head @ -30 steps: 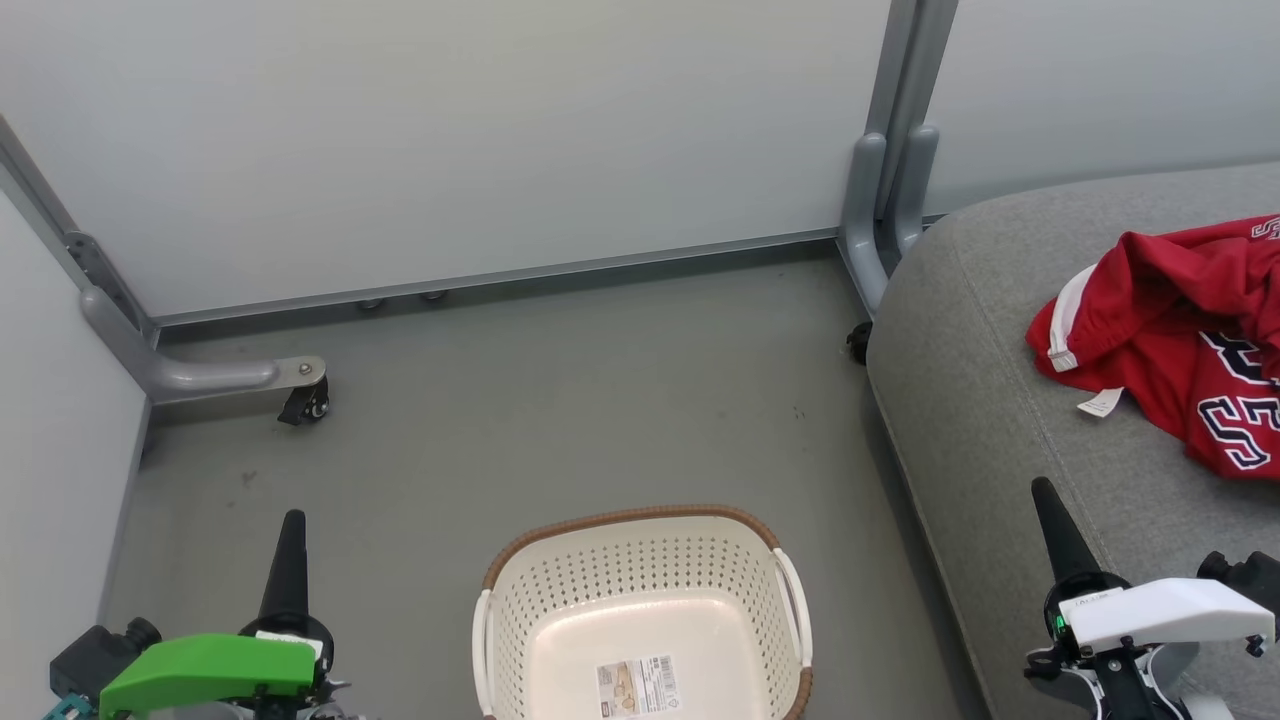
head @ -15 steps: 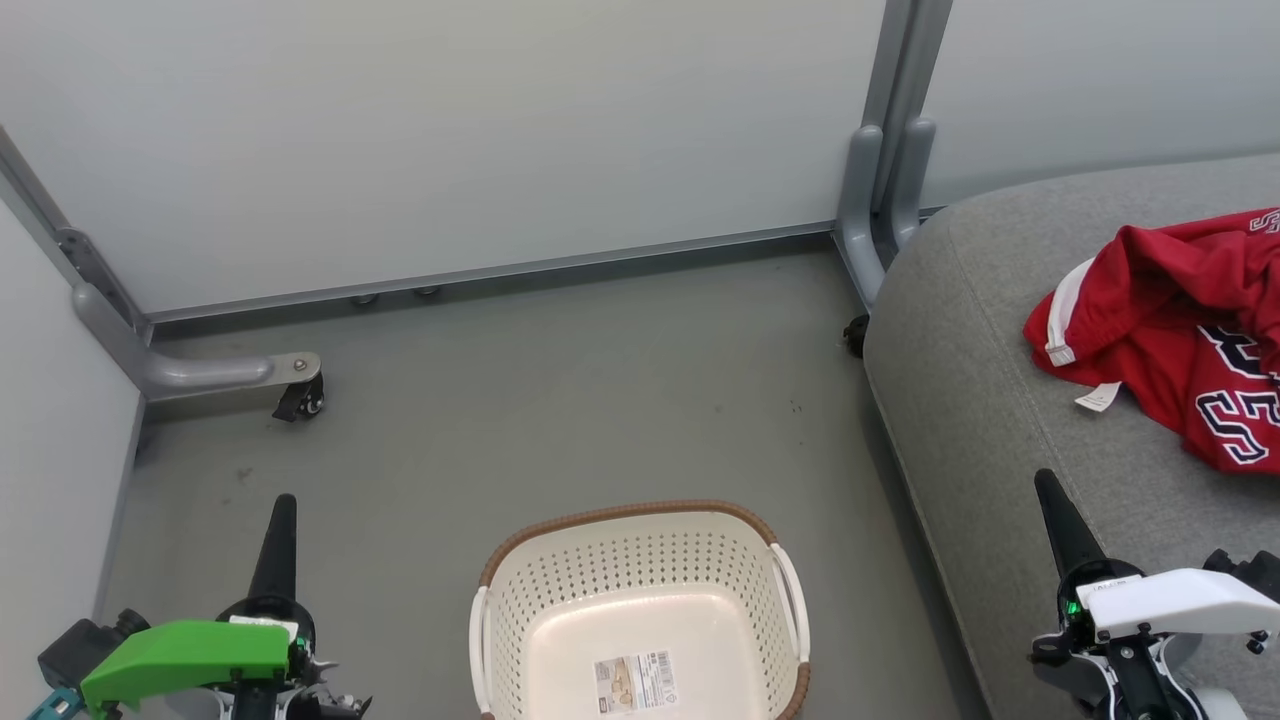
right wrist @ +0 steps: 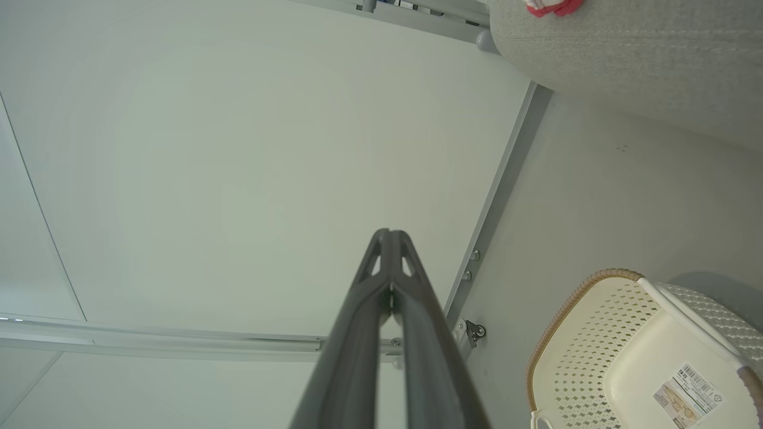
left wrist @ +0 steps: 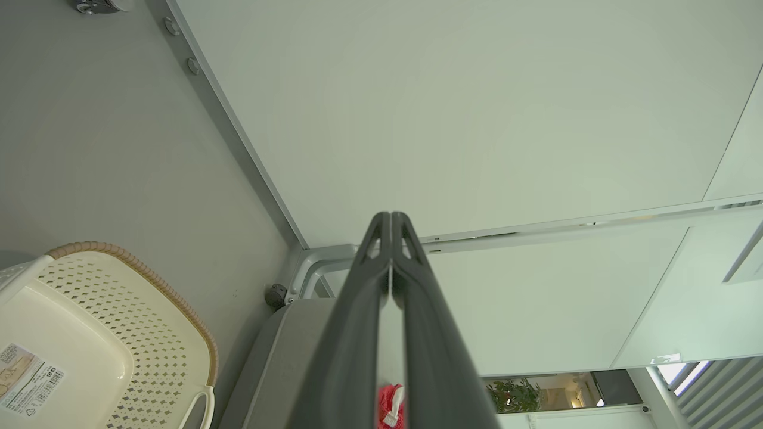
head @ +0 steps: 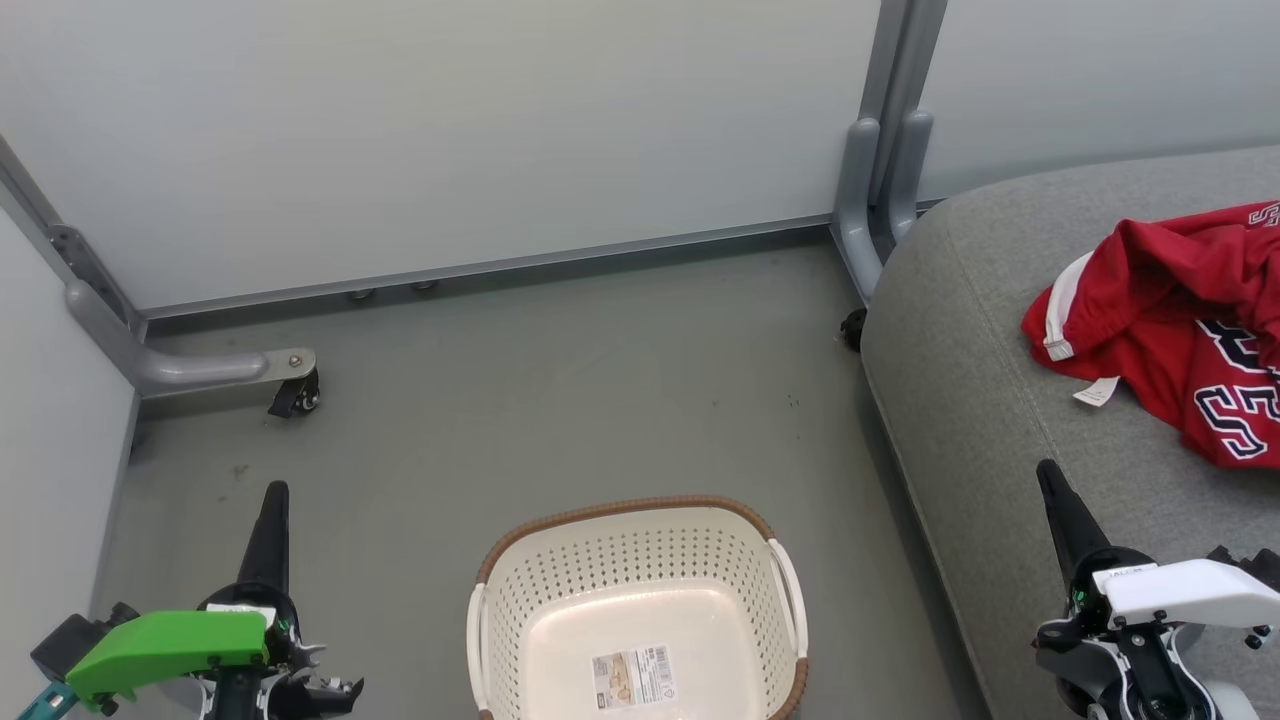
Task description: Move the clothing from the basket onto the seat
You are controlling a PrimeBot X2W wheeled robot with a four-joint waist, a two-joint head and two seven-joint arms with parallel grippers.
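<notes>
The cream basket [head: 622, 508] stands on the floor at the bottom centre, holding nothing but a label on its bottom. The red clothing [head: 1170, 320], with white trim and dark numbers, lies crumpled on the light-grey seat [head: 980, 400] at the right. My left gripper [head: 275, 492] is shut and points up over the floor, left of the basket. My right gripper [head: 1046, 470] is shut over the seat's front edge, below the clothing. In the wrist views the left gripper [left wrist: 390, 215] and the right gripper [right wrist: 388, 232] show their jaws pressed together with nothing between them.
Pale partition walls close the back and left. A grey frame leg with a caster [head: 290, 395] lies on the floor at the left, and a grey post [head: 880, 200] stands at the seat's corner. Grey floor [head: 560, 400] stretches between basket and wall.
The whole head picture has drifted slightly up and left, so the camera moved. Both grippers stay shut; the left one sits a little further left in the picture.
</notes>
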